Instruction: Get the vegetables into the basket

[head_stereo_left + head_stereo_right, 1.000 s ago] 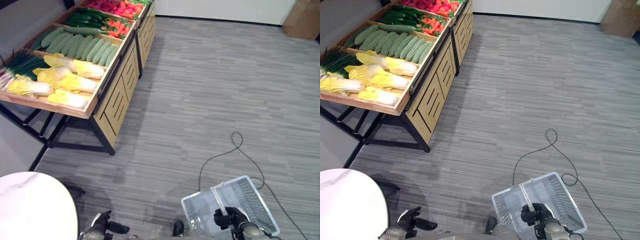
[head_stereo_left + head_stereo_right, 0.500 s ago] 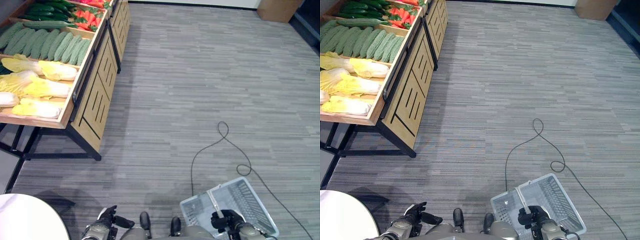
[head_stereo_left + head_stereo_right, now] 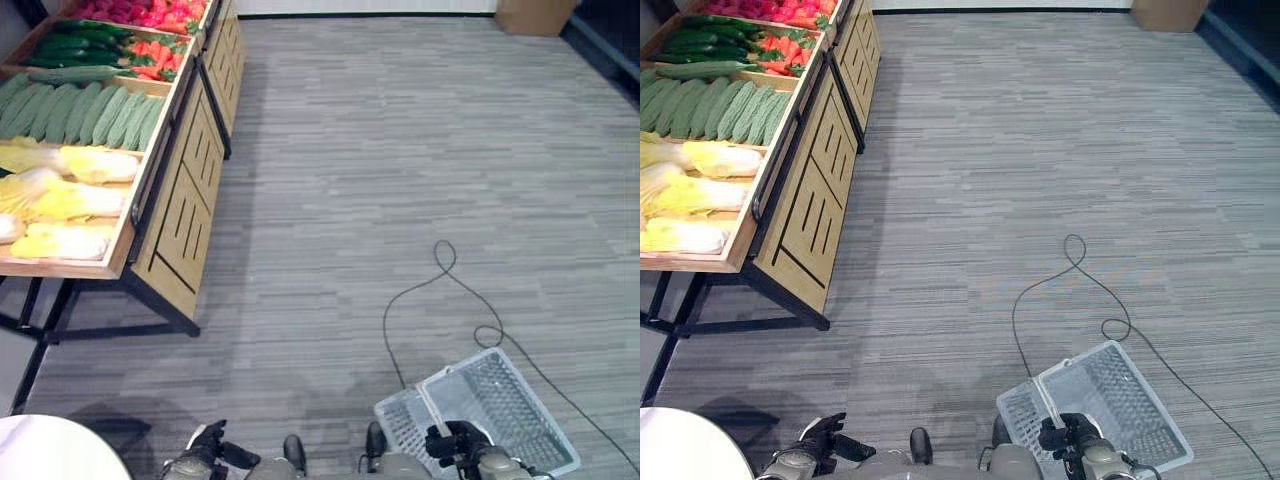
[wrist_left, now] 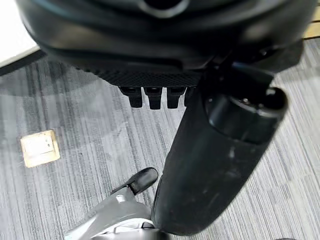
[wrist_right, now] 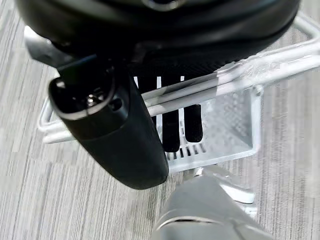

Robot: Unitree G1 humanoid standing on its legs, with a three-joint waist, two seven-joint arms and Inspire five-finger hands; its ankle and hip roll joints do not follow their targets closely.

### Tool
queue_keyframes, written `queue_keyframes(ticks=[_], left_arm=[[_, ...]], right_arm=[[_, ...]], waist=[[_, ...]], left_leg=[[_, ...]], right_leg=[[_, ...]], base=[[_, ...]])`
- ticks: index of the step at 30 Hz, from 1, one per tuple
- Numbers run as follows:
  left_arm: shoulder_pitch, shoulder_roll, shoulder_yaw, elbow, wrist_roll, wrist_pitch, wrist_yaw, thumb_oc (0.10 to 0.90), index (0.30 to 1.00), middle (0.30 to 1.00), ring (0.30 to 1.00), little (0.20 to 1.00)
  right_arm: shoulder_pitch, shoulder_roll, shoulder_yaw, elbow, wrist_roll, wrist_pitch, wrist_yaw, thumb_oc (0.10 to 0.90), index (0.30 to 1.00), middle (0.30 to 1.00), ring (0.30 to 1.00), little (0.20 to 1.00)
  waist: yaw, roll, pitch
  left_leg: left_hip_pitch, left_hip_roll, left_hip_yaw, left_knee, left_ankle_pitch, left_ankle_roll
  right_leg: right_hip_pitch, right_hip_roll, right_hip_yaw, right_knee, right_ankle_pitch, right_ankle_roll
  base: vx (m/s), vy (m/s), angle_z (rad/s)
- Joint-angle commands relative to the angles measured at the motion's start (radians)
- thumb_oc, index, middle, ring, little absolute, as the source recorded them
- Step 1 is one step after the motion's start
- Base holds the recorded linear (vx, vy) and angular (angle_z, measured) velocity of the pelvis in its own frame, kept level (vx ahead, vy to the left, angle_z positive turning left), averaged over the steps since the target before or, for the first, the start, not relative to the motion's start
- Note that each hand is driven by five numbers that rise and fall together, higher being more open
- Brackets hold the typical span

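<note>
Right hand [image 3: 458,442], dark, at the bottom right of the left eye view: fingers [image 5: 171,131] curled over the pale bar handle [image 5: 235,77] of the translucent white plastic slotted basket [image 3: 520,405], thumb [image 5: 117,134] on the near side of the bar. The basket hangs from this grip just above the grey striped carpet floor [image 3: 400,170]; its ribbed walls and slotted bottom show nothing inside.

Left hand [image 3: 207,450], dark, at the bottom left of the same view: fingers loosely extended, holding nothing; in the left wrist view its fingertips [image 4: 152,96] hang over bare carpet, and a small square tan floor plate [image 4: 39,148] shows at the left.

Vegetables lie in the slanted light wooden display stand with black metal legs [image 3: 175,225] along the left edge, well apart from the basket:
- pale yellow-white napa cabbages [image 3: 70,190] in the nearest compartment;
- pale green ridged bitter gourds [image 3: 85,110], side by side, above that;
- dark green cucumbers [image 3: 75,45] and orange-red carrots [image 3: 155,57] further up;
- red vegetables [image 3: 140,10] at the top left corner, kind not discernible.

A white round tabletop [image 3: 55,450] occupies the bottom left corner.
</note>
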Motion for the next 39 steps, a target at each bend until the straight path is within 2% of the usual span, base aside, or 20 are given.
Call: queue_keyframes(ticks=[1, 5, 7, 9, 11, 15, 18, 22, 23, 24, 25, 26, 28, 31, 33, 35, 36, 37, 39], left_arm=[[-0.045, 0.015, 0.004, 0.032, 0.01, -0.012, 0.006, 0.9, 1.0, 1.0, 1.0, 1.0], [-0.048, 0.02, 0.003, 0.027, 0.006, -0.01, 0.006, 0.9, 1.0, 1.0, 1.0, 1.0], [-0.048, 0.021, 0.005, 0.024, 0.003, -0.008, 0.007, 0.9, 1.0, 1.0, 1.0, 1.0], [-0.044, 0.028, 0.008, 0.018, -0.002, -0.004, 0.004, 0.9, 1.0, 1.0, 1.0, 1.0], [-0.043, 0.03, 0.013, 0.018, -0.008, -0.003, 0.002, 0.9, 1.0, 1.0, 1.0, 1.0], [-0.048, 0.032, 0.016, 0.023, -0.008, -0.007, 0.004, 0.9, 1.0, 1.0, 1.0, 1.0], [-0.05, 0.03, 0.018, 0.028, -0.001, -0.009, 0.003, 0.9, 1.0, 1.0, 1.0, 1.0], [-0.048, 0.027, 0.022, 0.035, -0.001, -0.007, 0.001, 0.9, 1.0, 1.0, 1.0, 1.0], [-0.047, 0.027, 0.022, 0.035, -0.001, -0.007, 0.001, 0.9, 1.0, 1.0, 1.0, 1.0], [-0.049, 0.024, 0.025, 0.044, -0.003, -0.002, 0.003, 0.9, 1.0, 1.0, 1.0, 1.0], [-0.049, 0.024, 0.025, 0.044, -0.003, -0.002, 0.003, 0.9, 1.0, 1.0, 1.0, 1.0], [-0.055, 0.019, 0.022, 0.047, -0.011, -0.001, 0.002, 0.9, 1.0, 1.0, 1.0, 1.0], [-0.055, 0.011, 0.024, 0.05, -0.024, 0.0, 0.002, 0.9, 1.0, 1.0, 1.0, 1.0], [-0.056, 0.011, 0.02, 0.046, -0.028, 0.0, -0.002, 0.9, 1.0, 1.0, 1.0, 1.0], [-0.056, 0.011, 0.015, 0.043, -0.029, 0.002, -0.004, 0.9, 1.0, 1.0, 1.0, 1.0], [-0.057, 0.013, 0.018, 0.044, -0.041, 0.007, -0.007, 0.9, 1.0, 1.0, 1.0, 1.0], [-0.057, 0.013, 0.018, 0.044, -0.041, 0.007, -0.007, 0.9, 1.0, 1.0, 1.0, 1.0], [-0.064, 0.015, 0.018, 0.04, -0.053, 0.009, -0.006, 0.9, 1.0, 1.0, 1.0, 1.0], [-0.064, 0.012, 0.017, 0.042, -0.06, 0.015, -0.002, 0.9, 1.0, 1.0, 1.0, 1.0]], right_arm=[[-0.022, 0.008, -0.01, 0.018, 0.012, -0.015, 0.011, 0.4, 0.3, 0.3, 0.3, 0.3], [-0.022, 0.0, -0.023, 0.01, 0.036, -0.016, 0.009, 0.4, 0.3, 0.3, 0.3, 0.3], [-0.022, -0.002, -0.024, 0.009, 0.039, -0.017, 0.007, 0.4, 0.3, 0.3, 0.3, 0.3], [-0.022, -0.002, -0.02, 0.003, 0.041, -0.017, 0.009, 0.4, 0.3, 0.3, 0.3, 0.3], [-0.021, -0.004, -0.017, -0.003, 0.043, -0.017, 0.014, 0.4, 0.3, 0.3, 0.3, 0.3], [-0.022, -0.005, -0.024, -0.013, 0.051, -0.021, 0.01, 0.4, 0.3, 0.3, 0.3, 0.3], [-0.014, 0.0, -0.019, -0.02, 0.045, -0.024, 0.011, 0.4, 0.3, 0.3, 0.3, 0.3], [-0.005, 0.007, -0.002, -0.021, 0.023, -0.022, 0.018, 0.4, 0.3, 0.3, 0.3, 0.3], [-0.005, 0.007, -0.002, -0.021, 0.023, -0.022, 0.018, 0.4, 0.3, 0.3, 0.3, 0.3], [-0.002, 0.004, 0.001, -0.015, 0.025, -0.023, 0.018, 0.4, 0.3, 0.3, 0.3, 0.3], [-0.002, 0.004, 0.001, -0.015, 0.025, -0.023, 0.018, 0.4, 0.3, 0.3, 0.3, 0.3], [-0.002, 0.0, 0.002, -0.004, 0.035, -0.024, 0.021, 0.4, 0.3, 0.3, 0.3, 0.3], [0.002, -0.007, 0.001, 0.002, 0.029, -0.024, 0.02, 0.4, 0.3, 0.3, 0.3, 0.3], [0.003, -0.023, 0.007, -0.002, 0.028, -0.023, 0.021, 0.4, 0.3, 0.3, 0.3, 0.3], [0.005, -0.03, 0.011, -0.001, 0.03, -0.024, 0.024, 0.4, 0.3, 0.3, 0.3, 0.3], [0.006, -0.037, 0.018, -0.004, 0.029, -0.023, 0.026, 0.4, 0.3, 0.3, 0.3, 0.3], [0.006, -0.037, 0.018, -0.004, 0.029, -0.023, 0.026, 0.4, 0.3, 0.3, 0.3, 0.3], [0.007, -0.045, 0.018, -0.008, 0.037, -0.024, 0.023, 0.4, 0.3, 0.3, 0.3, 0.3], [0.006, -0.047, 0.014, -0.01, 0.053, -0.022, 0.022, 0.4, 0.3, 0.3, 0.3, 0.3]], waist=[[0.01, 0.007, 0.028], [0.005, 0.01, 0.058], [0.007, 0.008, 0.064], [0.007, 0.007, 0.081], [0.012, 0.007, 0.081], [0.025, -0.001, 0.077], [0.021, -0.01, 0.078], [0.024, -0.02, 0.064], [0.023, -0.02, 0.065], [0.016, -0.015, 0.055], [0.017, -0.015, 0.055], [0.009, -0.007, 0.044], [0.005, 0.007, 0.034], [-0.005, 0.011, 0.032], [-0.005, 0.008, 0.039], [-0.003, -0.001, 0.056], [-0.005, 0.0, 0.056], [0.002, -0.012, 0.089], [0.006, -0.022, 0.11]], left_leg=[[-0.005, -0.063, -0.036, 0.054, -0.102, 0.057], [-0.01, -0.067, -0.042, 0.081, -0.128, 0.076], [-0.005, -0.067, -0.039, 0.088, -0.136, 0.081], [0.021, -0.064, -0.043, 0.111, -0.165, 0.082], [0.026, -0.061, -0.038, 0.116, -0.168, 0.08], [0.017, -0.054, -0.018, 0.107, -0.146, 0.064], [0.04, -0.058, -0.025, 0.099, -0.147, 0.048], [0.084, -0.065, -0.038, 0.077, -0.144, 0.029], [0.085, -0.065, -0.04, 0.076, -0.143, 0.028], [0.096, -0.059, -0.06, 0.079, -0.155, 0.02], [0.095, -0.059, -0.06, 0.079, -0.155, 0.02], [0.107, -0.039, -0.091, 0.084, -0.151, 0.002], [0.11, -0.016, -0.113, 0.109, -0.13, -0.019], [0.088, 0.015, -0.135, 0.182, -0.091, -0.055], [0.053, 0.036, -0.142, 0.27, -0.045, -0.085], [-0.011, 0.071, -0.149, 0.416, 0.039, -0.112], [-0.014, 0.073, -0.152, 0.42, 0.037, -0.113], [-0.108, 0.109, -0.155, 0.606, 0.101, -0.117], [-0.162, 0.113, -0.16, 0.669, 0.093, -0.098]], right_leg=[[-0.029, -0.044, 0.008, 0.064, 0.03, 0.067], [-0.085, -0.043, 0.018, 0.205, 0.018, 0.066], [-0.1, -0.045, 0.009, 0.249, 0.018, 0.066], [-0.13, -0.047, -0.009, 0.35, 0.005, 0.071], [-0.149, -0.042, -0.013, 0.313, 0.022, 0.068], [-0.194, -0.013, 0.012, 0.099, 0.091, 0.075], [-0.199, 0.012, 0.026, -0.013, 0.117, 0.087], [-0.181, 0.032, -0.06, -0.044, 0.121, 0.09], [-0.179, 0.031, -0.061, -0.045, 0.121, 0.09], [-0.172, 0.042, -0.049, -0.028, 0.095, 0.069], [-0.172, 0.042, -0.049, -0.028, 0.095, 0.069], [-0.166, 0.067, -0.021, -0.011, 0.07, 0.046], [-0.165, 0.079, -0.034, 0.018, 0.035, 0.024], [-0.153, 0.09, -0.06, 0.046, -0.007, -0.009], [-0.132, 0.104, -0.071, 0.045, -0.04, -0.034], [-0.092, 0.12, -0.088, 0.04, -0.071, -0.068], [-0.092, 0.12, -0.09, 0.04, -0.071, -0.069], [-0.06, 0.132, -0.103, 0.036, -0.092, -0.103], [-0.042, 0.135, -0.108, 0.04, -0.116, -0.115]], base=[[0.02, 0.113, -0.04], [0.05, 0.141, -0.04], [0.07, 0.078, -0.07], [0.16, 0.101, -0.09], [0.14, 0.05, 0.04], [0.11, -0.032, 0.04], [0.2, -0.063, -0.05], [0.24, -0.103, 0.2], [0.3, -0.163, 0.12], [0.2, -0.108, 0.09], [0.43, -0.256, 0.24], [0.35, -0.22, 0.32], [0.42, -0.249, 0.45], [0.33, -0.236, 0.41], [0.28, -0.268, 0.37], [0.22, -0.255, 0.32], [0.18, -0.315, 0.28], [0.14, -0.262, 0.18], [0.14, -0.205, 0.23]])
